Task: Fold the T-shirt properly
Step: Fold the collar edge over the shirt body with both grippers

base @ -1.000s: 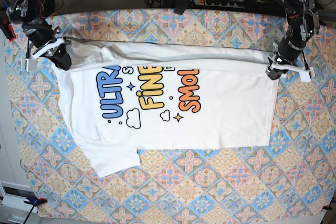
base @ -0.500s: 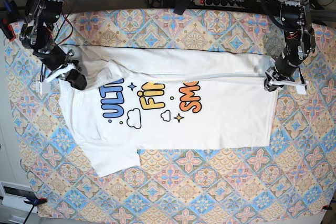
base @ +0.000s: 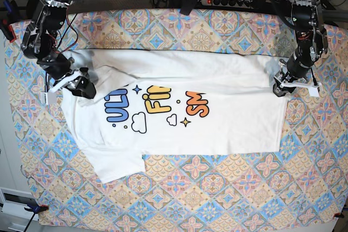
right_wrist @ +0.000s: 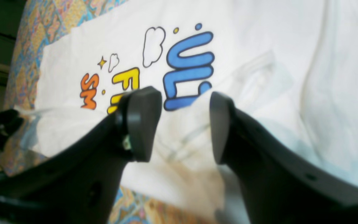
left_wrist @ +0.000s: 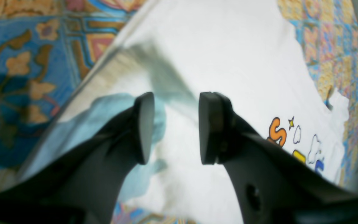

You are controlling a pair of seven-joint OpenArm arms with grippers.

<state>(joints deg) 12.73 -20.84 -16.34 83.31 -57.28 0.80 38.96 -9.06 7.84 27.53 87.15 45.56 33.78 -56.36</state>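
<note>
White T-shirt (base: 217,123) hem: only base view shows it.

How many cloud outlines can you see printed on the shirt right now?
2 on the T-shirt: a larger cloud under the blue letters and a smaller cloud under the yellow ones. The folded-over top edge covers part of the print, so more may be hidden.

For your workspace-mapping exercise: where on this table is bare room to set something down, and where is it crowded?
Free: the patterned tablecloth strip along the near edge below the T-shirt, and the band beyond it toward the power strip. Crowded: the shirt's far corners, where the left claw and right claw sit.
</note>
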